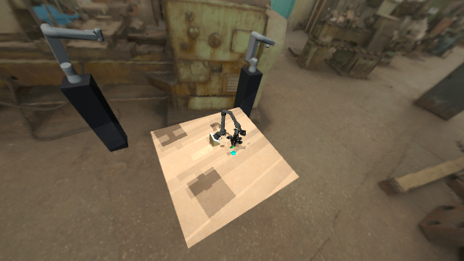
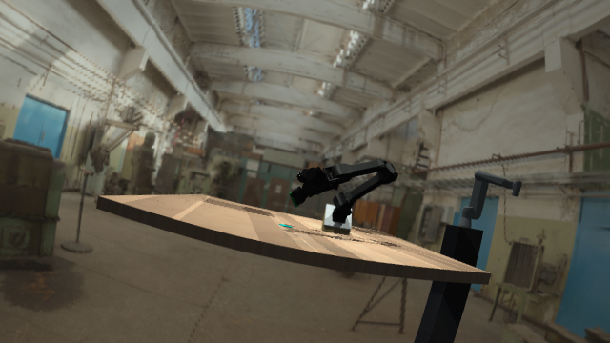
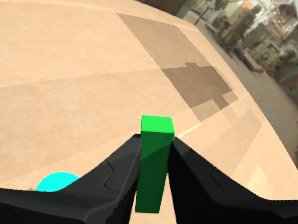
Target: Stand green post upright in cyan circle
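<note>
My gripper (image 3: 154, 141) (image 2: 296, 198) (image 1: 232, 144) is shut on the green post (image 3: 153, 163), which sticks out between the two black fingers in the wrist view. In the top view only a small green speck of the post (image 1: 231, 147) shows under the hand. The gripper holds the post in the air above the wooden table (image 1: 225, 181) (image 2: 214, 229). The cyan circle (image 3: 56, 181) (image 1: 233, 153) (image 2: 285, 225) lies flat on the table, at the lower left of the wrist view, partly hidden by the left finger. The post is off to the side of the circle, not over it.
The arm's base block (image 1: 214, 139) (image 2: 336, 220) stands on the table behind the circle. Two dark posts carrying grey robot arms stand beside the table's far edge; one (image 2: 453, 272) shows at the table's right corner. Darker patches mark the table top.
</note>
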Available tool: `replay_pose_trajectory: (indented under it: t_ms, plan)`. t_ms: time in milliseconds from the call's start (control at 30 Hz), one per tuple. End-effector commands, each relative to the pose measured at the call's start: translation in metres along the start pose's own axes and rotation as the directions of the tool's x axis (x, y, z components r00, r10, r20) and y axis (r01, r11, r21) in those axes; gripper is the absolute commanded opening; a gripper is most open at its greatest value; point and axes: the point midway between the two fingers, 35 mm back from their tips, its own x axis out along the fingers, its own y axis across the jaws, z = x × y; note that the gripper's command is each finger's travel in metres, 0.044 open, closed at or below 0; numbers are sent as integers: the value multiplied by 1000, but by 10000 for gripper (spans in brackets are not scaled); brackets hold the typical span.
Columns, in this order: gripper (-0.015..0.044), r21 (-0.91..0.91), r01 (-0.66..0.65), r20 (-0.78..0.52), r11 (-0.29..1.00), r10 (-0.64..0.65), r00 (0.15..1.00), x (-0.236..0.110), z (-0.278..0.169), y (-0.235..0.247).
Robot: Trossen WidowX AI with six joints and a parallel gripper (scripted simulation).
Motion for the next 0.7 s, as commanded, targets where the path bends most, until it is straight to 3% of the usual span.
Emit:
replay_pose_trajectory:
  t_ms: [0, 667]
  plan:
    - [23, 14, -6, 24, 1000, 5, 1000, 0, 0, 0]
    - [23, 88, -65, 140, 994, 53, 989, -6, 5, 3]
